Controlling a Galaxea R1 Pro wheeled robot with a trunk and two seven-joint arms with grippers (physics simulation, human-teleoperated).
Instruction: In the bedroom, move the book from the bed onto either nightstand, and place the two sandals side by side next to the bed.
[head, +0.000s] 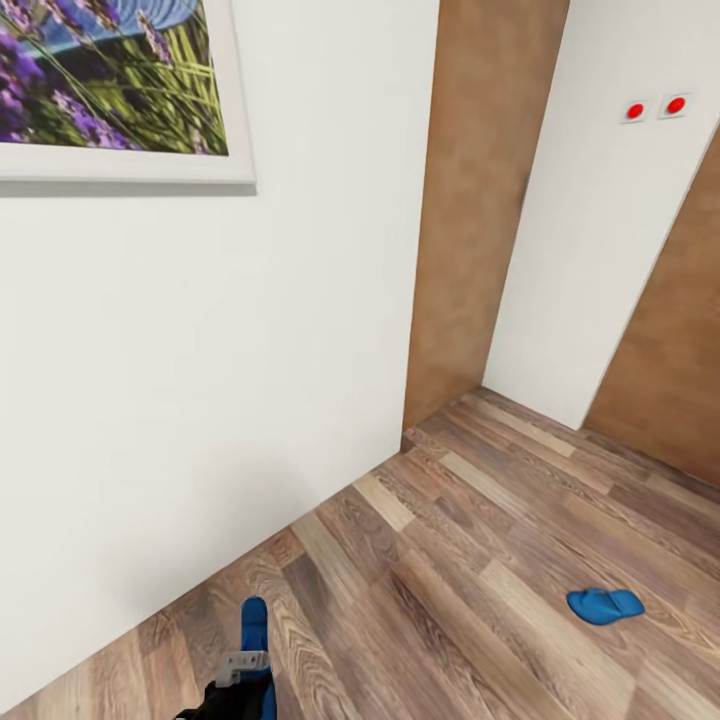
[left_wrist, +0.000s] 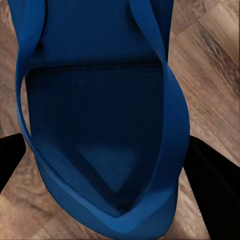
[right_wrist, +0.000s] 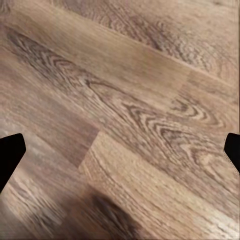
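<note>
One blue sandal (head: 605, 605) lies flat on the wood-plank floor at the right. The other blue sandal (head: 255, 618) hangs above the floor at the bottom edge of the head view, with my left gripper (head: 244, 668) shut on it. In the left wrist view this sandal (left_wrist: 100, 115) sits between the two black fingers (left_wrist: 11, 155), its strap showing. My right gripper (right_wrist: 122, 154) is open over bare floor, its fingertips wide apart with nothing between them. The book, the bed and the nightstand are out of view.
A white wall (head: 200, 350) with a framed lavender picture (head: 110, 80) stands close ahead on the left. Brown wooden doors (head: 480, 200) sit in the corner beyond, beside a wall panel with two red switches (head: 655, 107). Open floor (head: 480, 560) stretches to the right.
</note>
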